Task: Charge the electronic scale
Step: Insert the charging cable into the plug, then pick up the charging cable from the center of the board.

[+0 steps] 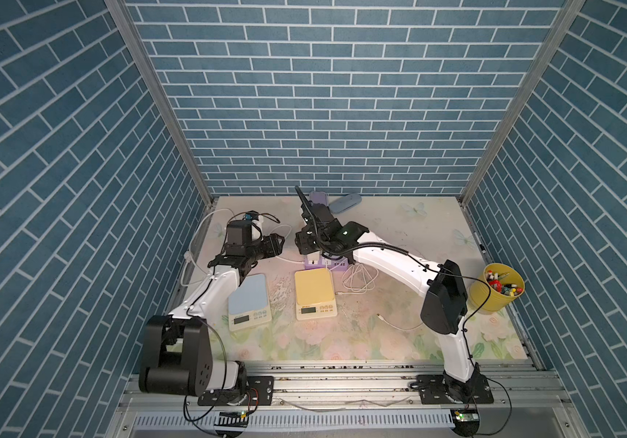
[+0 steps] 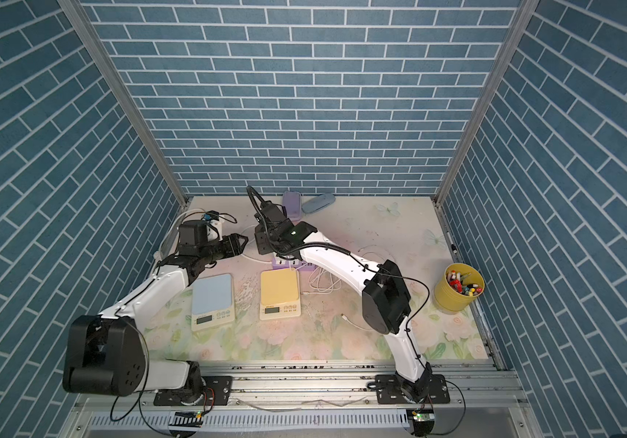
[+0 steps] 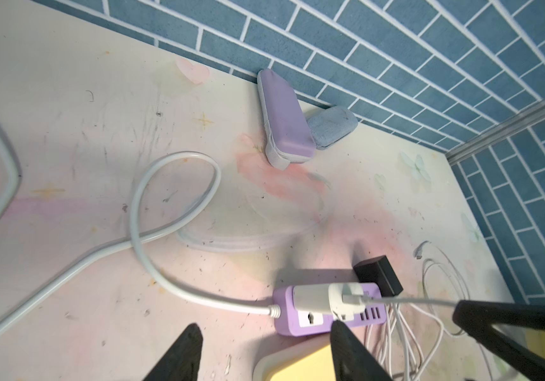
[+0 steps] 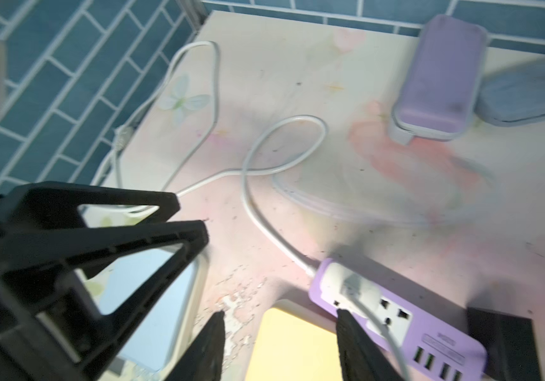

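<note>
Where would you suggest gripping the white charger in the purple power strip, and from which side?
The white charger stands upright on the purple power strip, so probably grip its blocky body across the flat side faces, coming down from above; its thin cable leaves the top, so straddle that rather than pinch it.

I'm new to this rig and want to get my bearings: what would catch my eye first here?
Two scales sit side by side mid-table, a blue scale and a yellow scale. Just behind the yellow one lies a purple power strip with a white adapter plugged in, and the left gripper and right gripper both hang open and empty close by. A yellow bucket of small items stands on the right arm's side.
</note>
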Available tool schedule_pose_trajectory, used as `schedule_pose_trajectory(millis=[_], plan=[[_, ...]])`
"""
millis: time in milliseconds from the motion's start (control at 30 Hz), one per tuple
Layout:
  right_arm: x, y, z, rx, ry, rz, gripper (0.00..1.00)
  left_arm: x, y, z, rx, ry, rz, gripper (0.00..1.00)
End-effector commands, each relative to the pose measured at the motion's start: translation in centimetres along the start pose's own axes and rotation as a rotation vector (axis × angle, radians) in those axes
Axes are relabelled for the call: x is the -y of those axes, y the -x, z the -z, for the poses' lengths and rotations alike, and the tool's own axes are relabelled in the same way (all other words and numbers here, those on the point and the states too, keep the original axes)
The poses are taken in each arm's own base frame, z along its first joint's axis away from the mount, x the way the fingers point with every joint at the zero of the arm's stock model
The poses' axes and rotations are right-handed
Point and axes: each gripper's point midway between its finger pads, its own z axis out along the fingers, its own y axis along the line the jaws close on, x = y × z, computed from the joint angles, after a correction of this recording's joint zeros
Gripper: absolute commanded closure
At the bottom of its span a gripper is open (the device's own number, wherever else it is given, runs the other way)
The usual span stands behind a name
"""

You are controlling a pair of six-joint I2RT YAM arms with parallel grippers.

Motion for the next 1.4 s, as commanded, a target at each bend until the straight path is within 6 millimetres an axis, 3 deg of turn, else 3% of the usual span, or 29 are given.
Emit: schedule_pose_trajectory(millis=[0, 133, 200, 267, 400, 533, 667, 733, 867, 1067, 1367], plan=[[-2.5, -0.6, 1.1, -0.075, 0.18, -0.014, 0.45, -0.7, -1.8, 2.3, -0.067, 0.066, -0.097, 0.36], [-3.2, -1.2, 2.3, -0.075, 0.26, -0.023, 0.48, 1.2, -2.2, 5.0, -0.054, -0.006, -0.173, 0.41], [-2.6, -0.7, 3.9, -0.034, 0.26, -0.018, 0.48, 3.1, -2.9, 5.8, -0.059, -0.083, -0.227, 0.43], [-0.9, -0.1, 6.0, 0.013, 0.222, -0.025, 0.48, 5.0, -4.6, 6.3, -0.1, -0.122, -0.33, 0.44], [4.5, -0.1, 9.7, 0.073, 0.132, -0.096, 0.47, 9.0, -9.1, 6.3, -0.175, -0.177, -0.632, 0.44], [11.0, -1.8, 13.2, 0.119, 0.003, -0.18, 0.46, 11.9, -13.8, 5.0, -0.262, -0.231, -0.867, 0.47], [18.3, -5.5, 15.3, 0.123, -0.207, -0.28, 0.45, 14.6, -17.9, 2.3, -0.439, -0.217, -1.17, 0.48], [21.3, -7.7, 15.8, 0.106, -0.263, -0.358, 0.45, 15.4, -19.3, 0.4, -0.548, -0.209, -1.222, 0.5], [25.2, -11.3, 16.8, 0.107, -0.304, -0.489, 0.45, 15.8, -20.5, -3.4, -0.664, -0.18, -1.273, 0.52], [27.6, -14.6, 17.2, 0.078, -0.343, -0.548, 0.45, 16.2, -21.1, -6.9, -0.749, -0.169, -1.348, 0.54], [27.2, -13.7, 16.9, 0.058, -0.295, -0.466, 0.46, 14.5, -23.6, -8.1, -0.908, -0.229, -1.353, 0.6]])
